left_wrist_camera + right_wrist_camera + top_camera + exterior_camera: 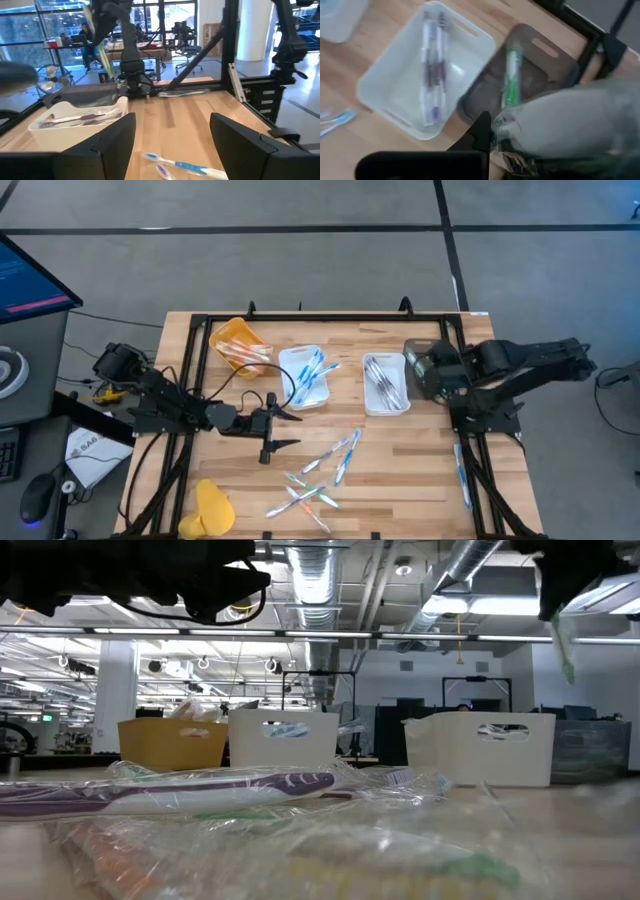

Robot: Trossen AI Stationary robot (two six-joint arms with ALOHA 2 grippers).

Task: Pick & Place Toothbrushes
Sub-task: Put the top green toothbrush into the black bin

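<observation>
The right wrist view shows the right claw (492, 137) pinching a wrapped green toothbrush (511, 75) that hangs lengthwise over a dark smoky tray (540, 65), beside the white tray (395, 75) holding purple-handled brushes. From above, loose toothbrushes (322, 475) lie scattered at varied angles on the pale wooden tabletop (420, 470). The left claw (277, 427) hovers nearby, spread wide.
</observation>
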